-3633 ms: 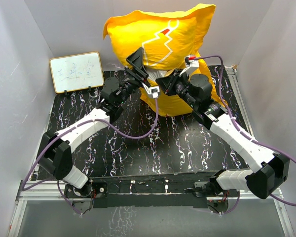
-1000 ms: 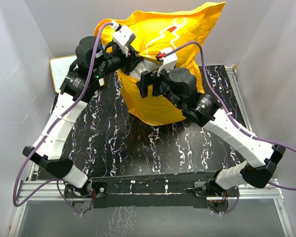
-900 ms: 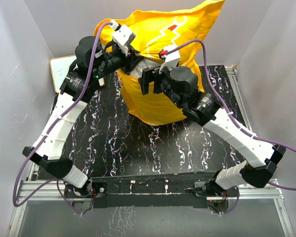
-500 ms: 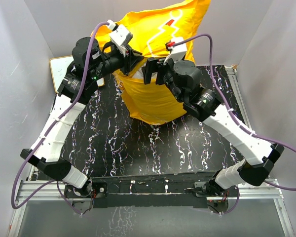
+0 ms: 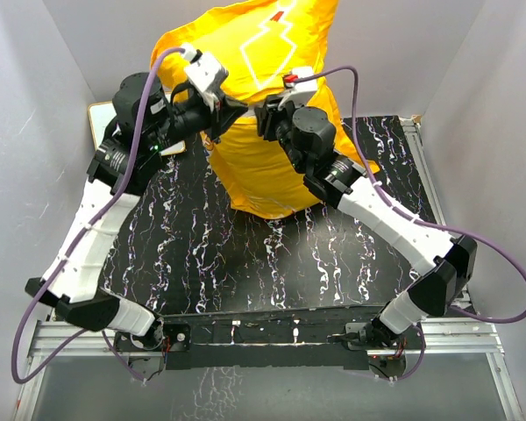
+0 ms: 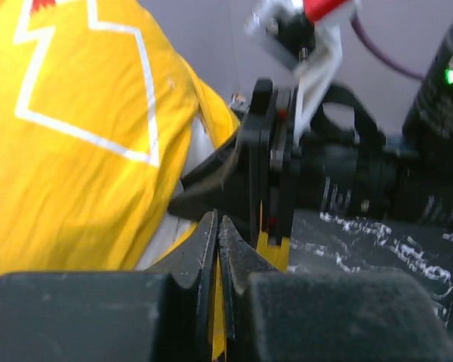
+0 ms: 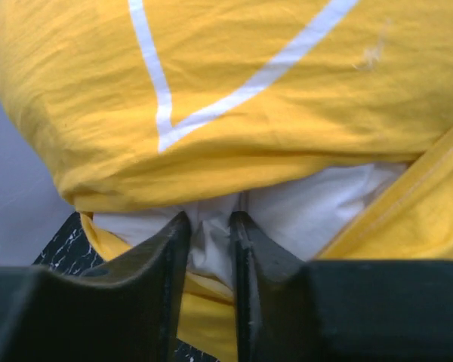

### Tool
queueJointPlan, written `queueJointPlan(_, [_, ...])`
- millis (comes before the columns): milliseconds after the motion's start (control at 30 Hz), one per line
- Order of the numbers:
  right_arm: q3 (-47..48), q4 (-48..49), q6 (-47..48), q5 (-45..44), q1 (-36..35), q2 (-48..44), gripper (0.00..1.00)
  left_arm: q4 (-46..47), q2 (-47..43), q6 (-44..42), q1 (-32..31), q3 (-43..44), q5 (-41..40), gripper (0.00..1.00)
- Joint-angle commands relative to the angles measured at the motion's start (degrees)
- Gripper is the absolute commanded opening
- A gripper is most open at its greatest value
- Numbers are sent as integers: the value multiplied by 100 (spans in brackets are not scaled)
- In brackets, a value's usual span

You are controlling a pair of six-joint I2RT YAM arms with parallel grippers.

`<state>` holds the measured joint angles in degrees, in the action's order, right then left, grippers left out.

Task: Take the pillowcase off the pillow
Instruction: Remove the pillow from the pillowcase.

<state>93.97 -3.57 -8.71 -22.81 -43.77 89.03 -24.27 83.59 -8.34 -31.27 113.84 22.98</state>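
Looking down from above, both arms stand higher than a second ago, and the yellow pillowcase [image 5: 263,175] has risen with them, its top against the back wall and its lower end down near the black table [image 5: 202,254]. The left gripper [image 5: 231,110] and right gripper [image 5: 265,112] meet at its open mouth. In the left wrist view the fingers are pressed together on a strip of the yellow hem, tighter than before. In the right wrist view the fingers, wide apart a moment ago, are closing on a fold of the white pillow [image 7: 302,204] showing in the opening. One side holds cloth, the other is closing on the pillow itself, so pulling the two apart can probably begin soon.
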Motion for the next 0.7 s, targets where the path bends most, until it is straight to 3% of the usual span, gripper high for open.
queueJointPlan(0, [-508, 479, -155, 102, 168, -418, 17, 246, -789, -805, -26, -847, -343, 0])
queueJointPlan(67, [-640, 422, -214, 42, 195, -475, 8, 478, -818, -1006, -28, -1147, -780, 2])
queueJointPlan(233, [-976, 357, -429, 77, 213, -574, 8, 868, -563, -1781, -28, -1308, -1148, 29])
queueJointPlan(333, [-1078, 311, -576, 148, 218, -563, 8, 1007, -210, -2009, -27, -1169, -1038, 41])
queueJointPlan(533, [-1195, 296, -755, 305, 212, -563, 8, 210, 334, -2645, -125, -678, -470, 65])
queueJointPlan(667, [-1219, 275, -775, 436, 216, -563, 8, 419, 229, -3336, -204, -1058, -609, 69])
